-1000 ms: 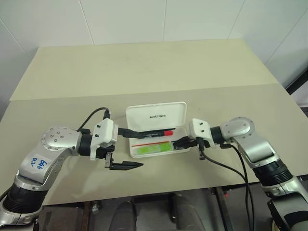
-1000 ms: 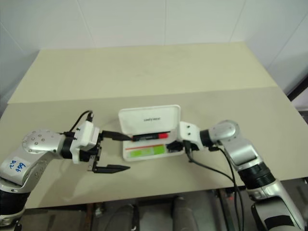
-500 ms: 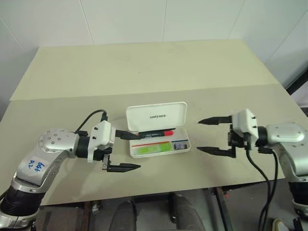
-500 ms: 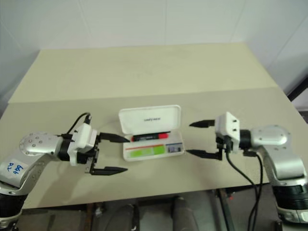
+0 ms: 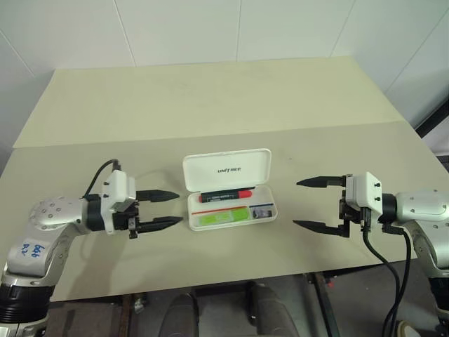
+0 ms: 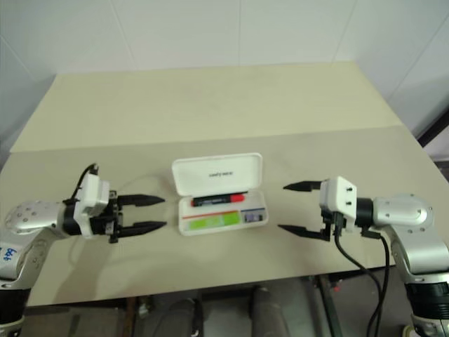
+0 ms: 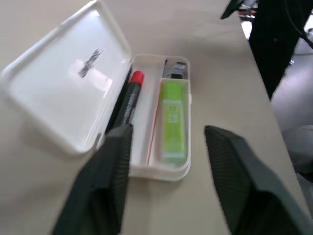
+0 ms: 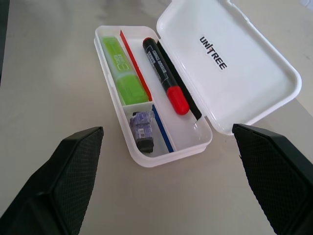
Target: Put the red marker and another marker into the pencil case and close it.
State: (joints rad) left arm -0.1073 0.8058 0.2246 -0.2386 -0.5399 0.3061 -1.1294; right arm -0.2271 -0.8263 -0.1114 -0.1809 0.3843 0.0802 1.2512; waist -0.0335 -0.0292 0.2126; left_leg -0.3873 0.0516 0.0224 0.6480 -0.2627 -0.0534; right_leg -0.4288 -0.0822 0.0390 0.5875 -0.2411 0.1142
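Nearest me, the two arms are hanging over the front strip of the beige table point(image 5: 210, 105), one on each side of the pencil case point(image 5: 228, 170). The left gripper point(image 5: 170, 208) is hovering just short of the case's left end, its jaws apart by a modest gap and holding nothing. The right gripper point(image 5: 307, 204) is sitting farther out from the case's right end, jaws spread wide and empty, with bare tabletop showing between its tips and the case.

The pencil case is lying open in the middle, a little back from the front edge, its lid standing up along the far side. The lime-green highlighter point(image 8: 122, 71) is lying in the front compartment, and a small dark item point(image 8: 143, 128) is resting in the little pocket beside it. The red marker point(image 8: 165, 77) is lying in the rear channel against the lid.

Beyond the case a seam is crossing the table, and the far half is stretching bare toward the white wall point(image 5: 210, 28).
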